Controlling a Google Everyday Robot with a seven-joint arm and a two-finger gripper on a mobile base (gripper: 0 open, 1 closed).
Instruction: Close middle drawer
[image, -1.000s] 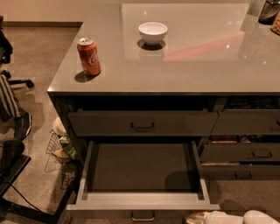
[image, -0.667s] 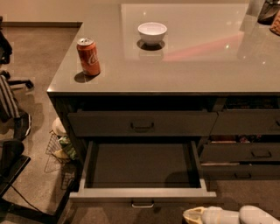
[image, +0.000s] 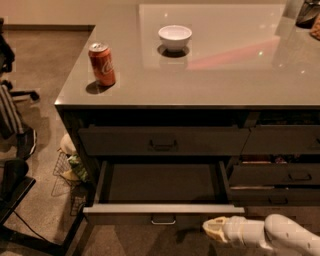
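The middle drawer (image: 162, 209) stands pulled out below the top drawer (image: 162, 142), with pale grey side walls, a dark floor and a small pull handle (image: 163, 219) on its front. My gripper (image: 214, 229) comes in from the lower right on a white arm. Its pale tip lies just below and to the right of the drawer front, near its right end. I cannot tell whether it touches the front.
A red soda can (image: 102, 64) and a white bowl (image: 175, 37) stand on the grey countertop (image: 225, 75). Narrower dark drawers (image: 280, 175) are on the right. A wire basket with items (image: 70, 167) and chair parts (image: 12, 145) are on the floor to the left.
The drawer front has moved inward toward the cabinet, so less of its floor shows. My gripper has moved in along with it at the drawer's right end.
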